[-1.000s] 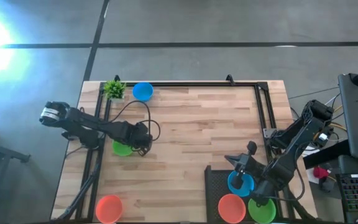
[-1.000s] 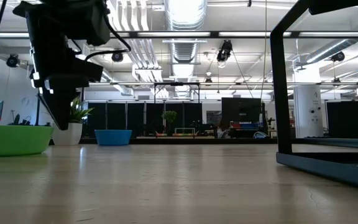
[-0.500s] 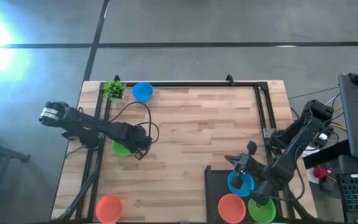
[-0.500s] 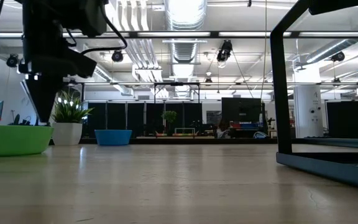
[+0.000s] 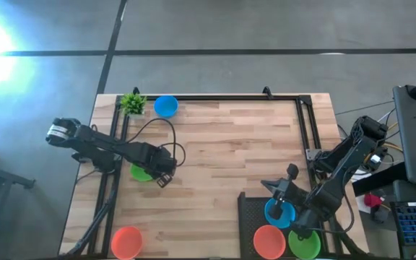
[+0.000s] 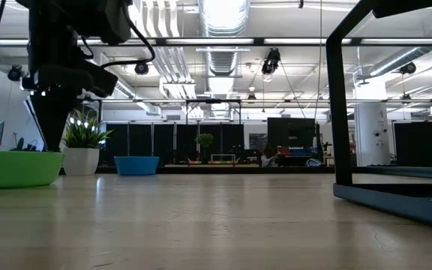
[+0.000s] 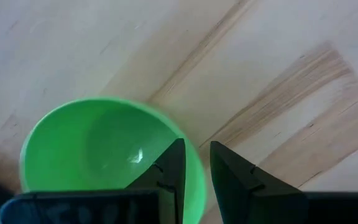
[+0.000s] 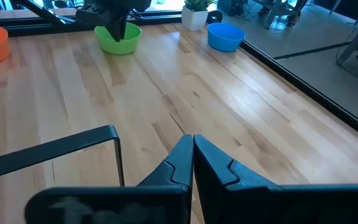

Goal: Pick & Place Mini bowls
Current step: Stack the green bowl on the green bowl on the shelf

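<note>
Six bowls show from above, and the one that matters is the green bowl (image 5: 141, 172) on the left side of the table (image 5: 222, 152), right under your left gripper (image 5: 162, 178). Look at the left wrist view: the two fingers (image 7: 173, 168) stand a narrow gap apart, holding nothing, and they straddle the bowl's near rim, one finger over the inside, the other just outside it. So the rim lies between the jaws and the bowl's body sits off to the inner-finger side; being round, it has no long axis to line up, only that rim. I judge the next move is a short drop and a pinch on the wall. Your left arm is by far the nearer one. The right gripper (image 8: 191, 155) is pressed shut on nothing and waits above the tray (image 5: 251, 206) at the front right, where a blue bowl (image 5: 279, 211), an orange one (image 5: 269, 240) and a green one (image 5: 305, 244) already sit. The overhead view hides the rim under the wrist; the low view shows the gripper reaching down to the green bowl's rim at its right end. Still out on the table: a blue bowl (image 5: 165, 106) by the plant (image 5: 132, 102), and an orange bowl (image 5: 127, 240) front left.
</note>
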You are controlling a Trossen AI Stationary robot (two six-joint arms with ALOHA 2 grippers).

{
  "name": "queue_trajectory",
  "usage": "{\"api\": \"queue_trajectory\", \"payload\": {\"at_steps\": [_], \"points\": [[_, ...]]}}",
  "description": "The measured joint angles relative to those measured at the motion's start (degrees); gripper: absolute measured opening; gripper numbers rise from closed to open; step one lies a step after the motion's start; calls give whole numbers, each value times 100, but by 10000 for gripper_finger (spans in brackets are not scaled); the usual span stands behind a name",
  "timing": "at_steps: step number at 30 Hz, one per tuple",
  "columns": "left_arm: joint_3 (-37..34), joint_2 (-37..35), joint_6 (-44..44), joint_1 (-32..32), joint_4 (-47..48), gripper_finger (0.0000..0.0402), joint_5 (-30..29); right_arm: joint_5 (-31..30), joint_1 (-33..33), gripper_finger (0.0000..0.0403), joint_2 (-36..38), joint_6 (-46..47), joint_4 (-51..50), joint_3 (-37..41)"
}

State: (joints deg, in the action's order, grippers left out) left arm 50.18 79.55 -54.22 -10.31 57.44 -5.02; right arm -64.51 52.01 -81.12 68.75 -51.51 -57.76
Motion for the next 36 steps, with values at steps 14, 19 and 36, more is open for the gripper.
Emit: {"api": "queue_trajectory", "payload": {"at_steps": [14,19,36], "points": [[-106,7,-21,-9,-76,69,79,-2,0,8,2,-85,-2,0],[72,7,-6,-28,221,69,104,-2,0,8,4,-87,-1,0],[-177,200,-8,-46,-147,69,64,-2,-1,8,4,-109,3,0]]}}
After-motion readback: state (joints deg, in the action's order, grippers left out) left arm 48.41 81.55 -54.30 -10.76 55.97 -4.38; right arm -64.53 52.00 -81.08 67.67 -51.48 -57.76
